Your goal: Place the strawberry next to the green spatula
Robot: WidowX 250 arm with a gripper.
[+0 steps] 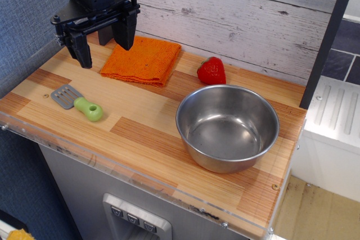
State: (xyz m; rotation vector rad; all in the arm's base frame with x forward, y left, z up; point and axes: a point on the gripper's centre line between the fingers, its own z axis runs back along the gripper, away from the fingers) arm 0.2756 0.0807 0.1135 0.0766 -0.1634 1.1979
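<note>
The robot's hand (103, 42) hangs empty, fingers spread wide, over the wooden surface's (140, 133) far-left corner. The strawberry (211, 71) lies well off at its three o'clock, behind the steel bowl (227, 126); the green spatula (77, 103) rests at six o'clock.

Black gripper (103, 39): boxy matte body up top, flat black crossbar beneath, small pale screws at bar ends. Two thick black fingers (126, 28), blunt squared tips. Black cable looped near top edge.
</note>
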